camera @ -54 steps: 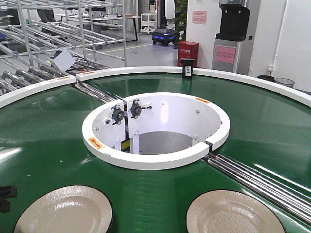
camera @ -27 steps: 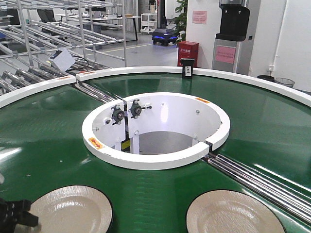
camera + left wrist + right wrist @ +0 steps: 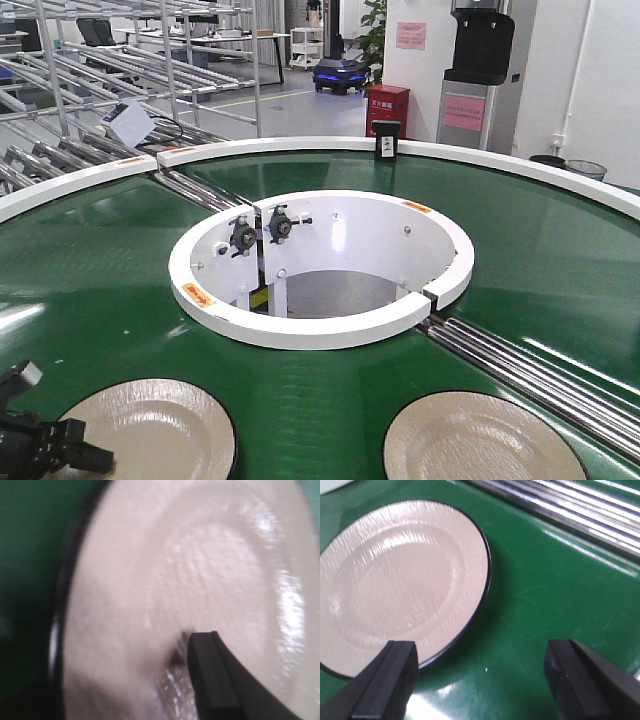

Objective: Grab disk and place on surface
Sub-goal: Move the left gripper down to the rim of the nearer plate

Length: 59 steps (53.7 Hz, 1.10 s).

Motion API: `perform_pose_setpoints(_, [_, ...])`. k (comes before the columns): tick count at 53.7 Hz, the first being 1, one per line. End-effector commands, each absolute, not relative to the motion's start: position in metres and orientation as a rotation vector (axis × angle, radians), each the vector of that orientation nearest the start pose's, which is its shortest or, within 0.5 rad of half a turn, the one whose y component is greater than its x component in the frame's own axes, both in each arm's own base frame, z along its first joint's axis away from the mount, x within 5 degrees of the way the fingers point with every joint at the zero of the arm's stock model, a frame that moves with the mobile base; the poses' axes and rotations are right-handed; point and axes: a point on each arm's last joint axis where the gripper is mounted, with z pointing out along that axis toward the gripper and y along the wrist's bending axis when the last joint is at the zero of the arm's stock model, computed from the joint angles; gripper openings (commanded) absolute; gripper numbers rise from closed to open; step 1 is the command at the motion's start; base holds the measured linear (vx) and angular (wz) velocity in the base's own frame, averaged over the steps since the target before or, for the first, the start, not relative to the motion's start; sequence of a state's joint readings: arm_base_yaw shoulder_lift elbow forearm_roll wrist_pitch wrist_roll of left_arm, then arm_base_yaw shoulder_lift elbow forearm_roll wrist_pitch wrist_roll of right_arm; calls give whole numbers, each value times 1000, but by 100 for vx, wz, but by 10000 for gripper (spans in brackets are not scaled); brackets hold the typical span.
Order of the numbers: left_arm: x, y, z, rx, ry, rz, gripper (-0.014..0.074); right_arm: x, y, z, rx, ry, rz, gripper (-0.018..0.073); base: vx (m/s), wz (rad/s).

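Two cream disks with dark rims lie on the green belt (image 3: 330, 385). In the front view my left gripper (image 3: 92, 448) reaches in from the bottom left corner, over the near left edge of the left disk (image 3: 160, 435), its fingers apart. The left wrist view is filled by that disk (image 3: 200, 570), blurred, with one black finger (image 3: 215, 680) over it; the other finger is out of sight. My right gripper (image 3: 480, 675) is open above bare belt, its left finger (image 3: 395, 680) over the rim of the right disk (image 3: 400, 575) (image 3: 480, 440). The surface is in view.
A white inner ring (image 3: 320, 330) surrounds the belt's central hole. Steel rollers (image 3: 530, 370) cross the belt right of the right disk and show as rollers (image 3: 570, 510) in the right wrist view. A small black and white card (image 3: 387, 147) stands on the far white rim.
My left gripper has come in from the bottom left edge and moved right, from beside the left disk to over its near edge.
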<state>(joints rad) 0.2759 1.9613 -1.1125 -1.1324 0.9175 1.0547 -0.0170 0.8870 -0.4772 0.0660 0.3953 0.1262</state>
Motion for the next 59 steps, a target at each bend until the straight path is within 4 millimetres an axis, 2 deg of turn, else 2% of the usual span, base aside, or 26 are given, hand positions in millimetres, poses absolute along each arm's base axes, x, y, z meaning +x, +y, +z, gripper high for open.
perform_pose_setpoints(1, [367, 24, 181, 3, 2390, -1084, 325, 173, -2, 266, 199, 2151, 104, 575, 0, 0])
perform_pose_setpoints(4, [367, 25, 182, -9, 2382, -1088, 277, 173, -2, 266, 199, 2149, 104, 575, 0, 0])
perform_pose_setpoints(15, [369, 24, 186, -56, 2334, -1140, 13, 173, -3, 266, 190, 2144, 96, 575, 0, 0])
perform_pose_setpoints(17, [370, 23, 188, -71, 2316, -1160, -11, 173, -3, 266, 186, 2144, 93, 575, 0, 0])
perform_pose_setpoints(23, [372, 21, 193, -108, 2259, -1229, -8, 173, -2, 266, 217, 2148, 119, 575, 0, 0])
perform_pose_setpoints(30, [371, 18, 198, -114, 2217, -1302, -6, 181, 1, 265, 358, 2216, 220, 575, 0, 0])
perform_pose_setpoints(41, [368, 21, 205, -180, 2214, -1360, -4, 225, -4, 279, 386, 2403, 213, 575, 0, 0])
perform_pose_setpoints(44, [367, 24, 209, -218, 2210, -1368, -4, 241, -13, 283, 416, 2436, 193, 575, 0, 0])
perform_pose_setpoints(50, [362, 37, 223, -253, 2173, -1344, -4, 271, -46, 281, 553, 2489, 222, 575, 0, 0])
perform_pose_setpoints(55, [357, 48, 237, -257, 2139, -1305, -4, 290, -71, 272, 607, 2505, 343, 575, 0, 0])
perform_pose_setpoints(59, [353, 54, 247, -253, 2114, -1276, -4, 303, -82, 261, 585, 2486, 497, 575, 0, 0])
